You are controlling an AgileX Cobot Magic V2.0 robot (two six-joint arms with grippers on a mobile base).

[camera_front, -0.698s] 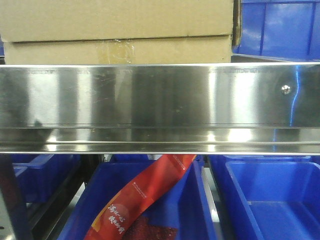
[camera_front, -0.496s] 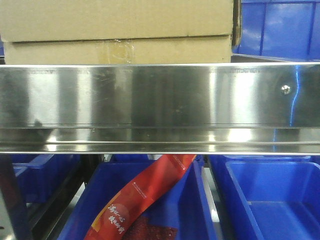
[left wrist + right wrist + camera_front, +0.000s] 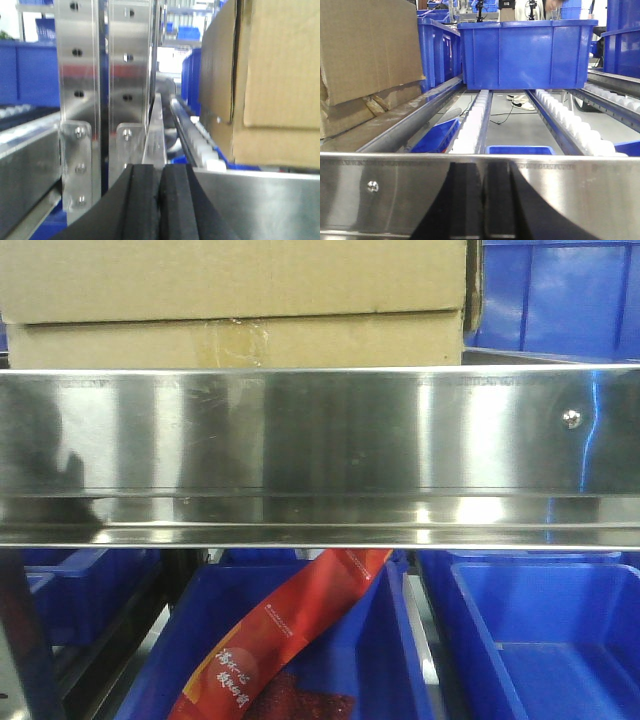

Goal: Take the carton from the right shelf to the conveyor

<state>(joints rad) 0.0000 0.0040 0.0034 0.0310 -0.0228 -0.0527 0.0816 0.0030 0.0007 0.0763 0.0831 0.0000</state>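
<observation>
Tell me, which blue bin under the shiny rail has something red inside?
The middle blue bin, straight below the rail: a red packet lies in it. The bin on its right looks empty.

**Front view:** level and very near, facing the shelf rail (image 3: 320, 450) square-on, with the carton (image 3: 235, 300) above at left and blue bins (image 3: 500, 640) below.
**Left wrist view:** low behind its fingers (image 3: 142, 205), looking past the shelf uprights (image 3: 80, 100), with the carton (image 3: 280, 75) near right.
**Right wrist view:** just over the shelf rail (image 3: 570, 190), looking along the roller lanes (image 3: 475, 120), with the carton (image 3: 365, 50) at left.
All three views share the carton.
</observation>
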